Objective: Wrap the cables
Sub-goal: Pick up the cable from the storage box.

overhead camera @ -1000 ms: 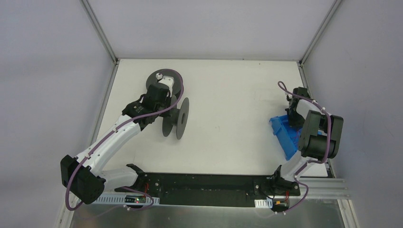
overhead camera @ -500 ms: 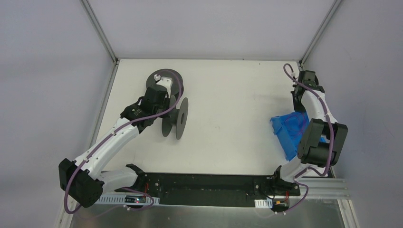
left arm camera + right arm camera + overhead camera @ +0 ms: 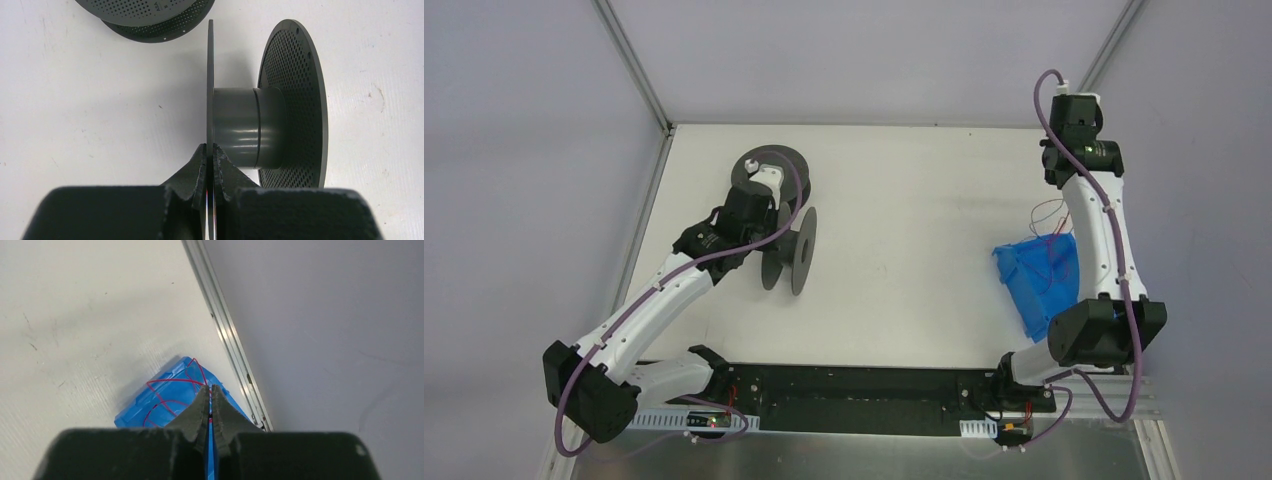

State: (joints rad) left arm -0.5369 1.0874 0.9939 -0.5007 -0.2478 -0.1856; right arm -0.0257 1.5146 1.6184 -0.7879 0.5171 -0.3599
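While my left pincer (image 3: 210, 150) is clamped tight on the thin near flange of the upright spool (image 3: 245, 127), which stands on edge on the desk (image 3: 75, 100) left of centre in the overhead view, my right pincer (image 3: 210, 389) hangs high in the upper right of that view. Its jaws are pressed together on a strand of the red cable (image 3: 175, 381). From my fingertips the strand runs down into the blue bin (image 3: 150, 412), where the rest of the thin wire lies in loose loops. The bin sits at the right edge of the desk, just beside the metal rail (image 3: 227, 335). The upright spool's grey hub is bare. A second spool (image 3: 145, 10) lies flat near it, at the top of my left wrist view.
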